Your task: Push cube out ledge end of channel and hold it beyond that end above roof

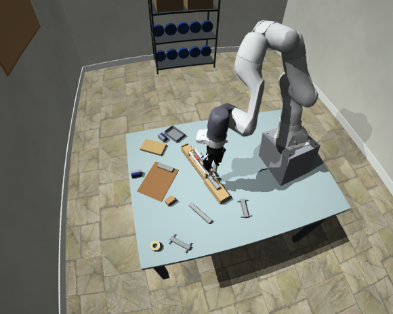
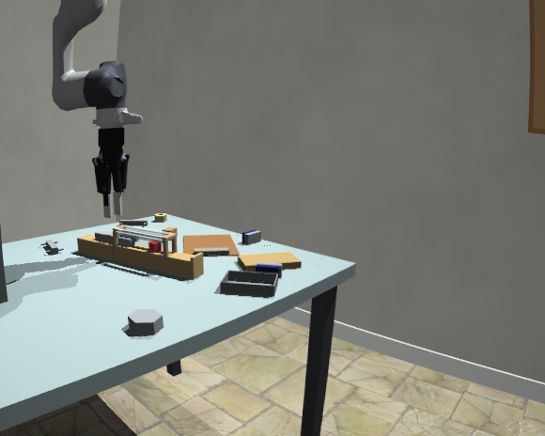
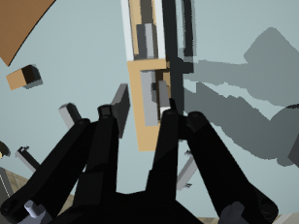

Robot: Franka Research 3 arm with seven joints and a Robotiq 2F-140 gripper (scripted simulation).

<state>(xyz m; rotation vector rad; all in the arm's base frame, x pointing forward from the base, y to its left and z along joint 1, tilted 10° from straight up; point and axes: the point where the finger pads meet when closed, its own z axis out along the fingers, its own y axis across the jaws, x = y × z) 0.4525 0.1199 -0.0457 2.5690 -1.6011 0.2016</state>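
The wooden channel (image 1: 205, 172) lies aslant on the table, with a clear barred roof over its middle; it also shows in the exterior view (image 2: 139, 254) and the wrist view (image 3: 150, 59). A grey bar (image 1: 212, 183) (image 3: 149, 100) lies in the open trough at the other end. My gripper (image 2: 113, 211) hangs well above that end, fingers narrowed and holding nothing (image 3: 137, 112).
A grey stick (image 1: 200, 212), two I-shaped tools (image 1: 244, 208) (image 1: 180, 243), a tape roll (image 1: 154, 243), a clipboard (image 1: 157, 181), a wooden board (image 1: 153, 147), a dark tray (image 1: 175, 134), blue blocks and a hexagonal block (image 2: 145, 321) lie about. The robot base (image 1: 288, 155) stands to the right.
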